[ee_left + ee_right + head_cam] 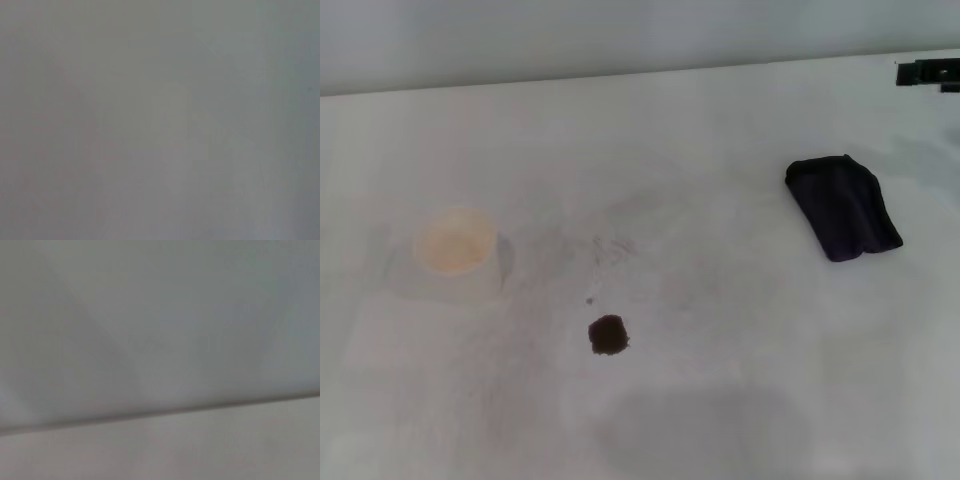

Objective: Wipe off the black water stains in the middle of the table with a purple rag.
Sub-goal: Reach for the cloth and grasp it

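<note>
From your head view, the white desk carries the black water stains near its middle, a round blot with a tiny speck just beyond it. The purple rag lies crumpled well off to the right, untouched. A pale paper cup stands to the left. Your right tool shows at the far right edge. Your left tool does not appear, and you cannot tell whether either tool is open or closed. Your left wrist view shows only blank grey. Your right wrist view shows a pale surface's edge.
</note>
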Controlling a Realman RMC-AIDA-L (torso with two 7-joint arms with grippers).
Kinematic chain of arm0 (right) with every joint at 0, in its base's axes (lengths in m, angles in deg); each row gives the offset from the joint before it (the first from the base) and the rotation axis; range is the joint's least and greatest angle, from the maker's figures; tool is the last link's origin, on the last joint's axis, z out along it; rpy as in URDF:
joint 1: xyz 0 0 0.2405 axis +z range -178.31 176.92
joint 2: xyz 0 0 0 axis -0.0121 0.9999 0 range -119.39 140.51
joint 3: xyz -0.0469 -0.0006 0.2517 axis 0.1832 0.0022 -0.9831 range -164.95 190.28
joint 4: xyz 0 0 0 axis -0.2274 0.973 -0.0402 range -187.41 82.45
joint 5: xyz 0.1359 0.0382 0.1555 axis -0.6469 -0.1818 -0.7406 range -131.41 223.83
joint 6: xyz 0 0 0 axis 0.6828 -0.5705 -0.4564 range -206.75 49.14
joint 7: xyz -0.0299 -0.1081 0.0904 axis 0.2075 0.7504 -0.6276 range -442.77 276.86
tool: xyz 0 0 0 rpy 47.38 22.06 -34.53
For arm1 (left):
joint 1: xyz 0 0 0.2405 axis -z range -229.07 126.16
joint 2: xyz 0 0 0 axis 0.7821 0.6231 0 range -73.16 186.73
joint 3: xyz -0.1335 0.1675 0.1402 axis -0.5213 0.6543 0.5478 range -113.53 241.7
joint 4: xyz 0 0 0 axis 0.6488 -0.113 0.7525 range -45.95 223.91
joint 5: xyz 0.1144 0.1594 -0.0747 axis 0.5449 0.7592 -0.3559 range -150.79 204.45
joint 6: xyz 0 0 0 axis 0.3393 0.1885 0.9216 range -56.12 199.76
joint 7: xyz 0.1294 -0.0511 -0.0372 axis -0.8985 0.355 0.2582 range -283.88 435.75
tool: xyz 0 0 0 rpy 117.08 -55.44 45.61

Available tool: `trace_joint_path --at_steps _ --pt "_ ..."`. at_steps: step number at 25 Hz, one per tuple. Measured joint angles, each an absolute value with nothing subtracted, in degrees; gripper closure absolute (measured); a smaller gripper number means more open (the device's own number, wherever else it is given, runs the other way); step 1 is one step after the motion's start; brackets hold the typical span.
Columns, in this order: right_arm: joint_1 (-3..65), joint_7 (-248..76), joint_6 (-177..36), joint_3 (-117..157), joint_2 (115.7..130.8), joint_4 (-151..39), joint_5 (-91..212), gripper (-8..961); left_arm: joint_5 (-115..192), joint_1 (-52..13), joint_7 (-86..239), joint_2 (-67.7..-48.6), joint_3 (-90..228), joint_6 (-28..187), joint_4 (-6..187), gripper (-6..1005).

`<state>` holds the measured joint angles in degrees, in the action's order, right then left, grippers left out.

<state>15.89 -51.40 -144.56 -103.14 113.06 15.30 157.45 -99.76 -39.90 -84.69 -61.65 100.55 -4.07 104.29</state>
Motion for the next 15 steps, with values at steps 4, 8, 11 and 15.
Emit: trace_joint_path --at_steps 4,8,11,15 --pt "21.12 -62.40 -153.48 -106.69 117.11 25.92 178.37 96 -99.79 -38.56 -84.71 -61.63 100.54 -2.98 104.57 134" --pt "27.96 -63.26 -161.81 -109.63 120.98 26.30 188.45 97 -99.84 -37.67 -84.64 -61.56 100.50 -2.97 105.42 133" --pt "32.41 -64.19 -165.38 -108.21 123.78 25.70 196.04 96 -99.88 -36.63 -84.63 -61.52 100.48 -2.78 105.73 133" --pt "35.30 -65.69 -168.29 -103.75 125.72 24.09 201.17 96 -99.86 -35.02 -84.59 -61.09 100.48 -2.66 105.76 133"
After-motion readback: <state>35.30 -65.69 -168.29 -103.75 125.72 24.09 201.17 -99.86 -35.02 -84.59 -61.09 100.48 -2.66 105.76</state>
